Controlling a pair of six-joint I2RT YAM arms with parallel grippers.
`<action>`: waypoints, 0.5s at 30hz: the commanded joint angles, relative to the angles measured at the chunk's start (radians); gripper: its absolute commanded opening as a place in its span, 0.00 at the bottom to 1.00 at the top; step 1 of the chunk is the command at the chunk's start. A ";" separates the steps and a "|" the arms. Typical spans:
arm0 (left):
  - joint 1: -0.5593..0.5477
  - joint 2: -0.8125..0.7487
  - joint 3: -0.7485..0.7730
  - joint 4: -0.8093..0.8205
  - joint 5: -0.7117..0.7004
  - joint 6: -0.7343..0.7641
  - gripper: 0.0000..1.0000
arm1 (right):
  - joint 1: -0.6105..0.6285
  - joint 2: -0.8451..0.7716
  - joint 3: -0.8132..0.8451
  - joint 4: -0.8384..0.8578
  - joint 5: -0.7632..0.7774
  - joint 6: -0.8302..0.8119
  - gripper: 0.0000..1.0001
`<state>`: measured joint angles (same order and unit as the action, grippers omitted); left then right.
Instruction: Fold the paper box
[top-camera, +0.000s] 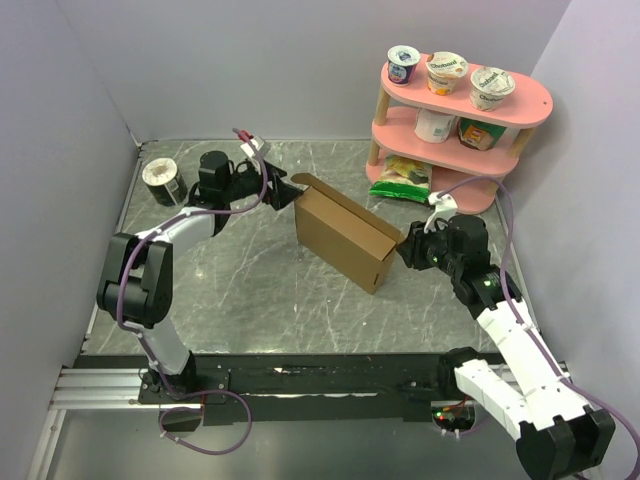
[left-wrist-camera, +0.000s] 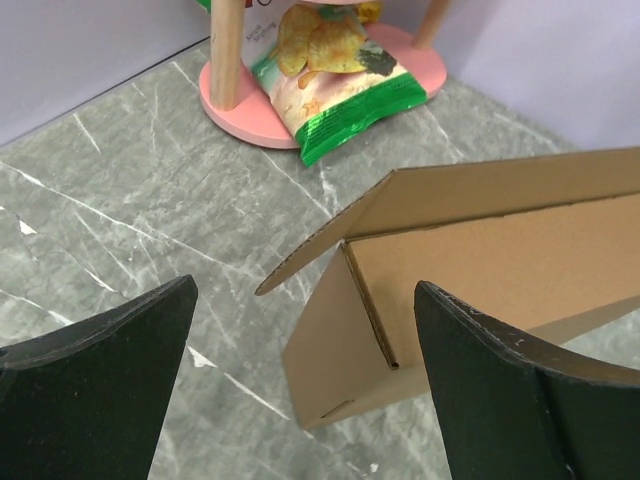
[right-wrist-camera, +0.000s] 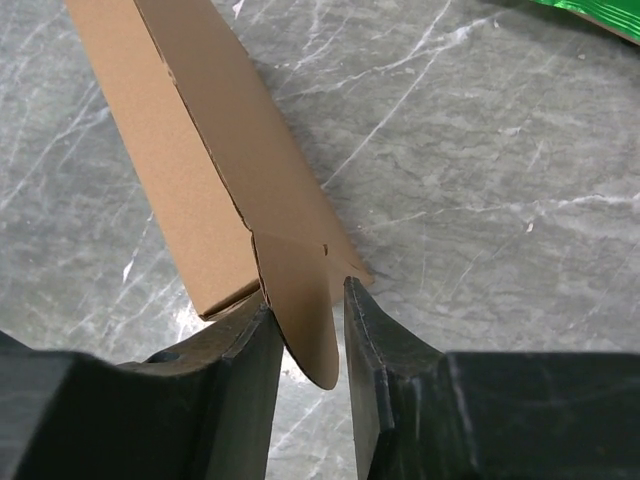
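The paper box (top-camera: 340, 235) is plain brown cardboard, standing as a long narrow box shape in the middle of the table, running from far left to near right. My left gripper (top-camera: 281, 190) is open at its far left end; in the left wrist view (left-wrist-camera: 305, 290) the box's closed end and a raised flap (left-wrist-camera: 480, 250) lie just ahead of the wide-apart fingers, not touched. My right gripper (top-camera: 408, 250) is at the near right end. In the right wrist view (right-wrist-camera: 305, 295) its jaws stand narrowly apart around a rounded end flap (right-wrist-camera: 300, 320), which rests against the left finger with a slit of floor showing beside the right one.
A pink three-tier shelf (top-camera: 520, 100) with yogurt cups and small cartons stands at the back right. A green chip bag (top-camera: 402, 177) lies at its foot and also shows in the left wrist view (left-wrist-camera: 340, 70). A dark round tin (top-camera: 160, 181) sits at the back left. Pale walls enclose the table.
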<state>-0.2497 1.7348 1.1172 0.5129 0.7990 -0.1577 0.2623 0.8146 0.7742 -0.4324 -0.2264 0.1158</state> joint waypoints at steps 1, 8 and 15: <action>0.004 0.006 0.062 -0.019 0.072 0.113 0.96 | 0.006 0.008 0.037 0.043 0.009 -0.039 0.33; 0.004 0.069 0.176 -0.109 0.144 0.142 0.99 | 0.008 0.021 0.046 0.047 -0.004 -0.065 0.32; 0.003 0.109 0.228 -0.148 0.181 0.147 0.88 | 0.005 0.037 0.056 0.050 -0.004 -0.068 0.32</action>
<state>-0.2478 1.8202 1.2903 0.3855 0.9180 -0.0433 0.2623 0.8471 0.7837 -0.4213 -0.2295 0.0650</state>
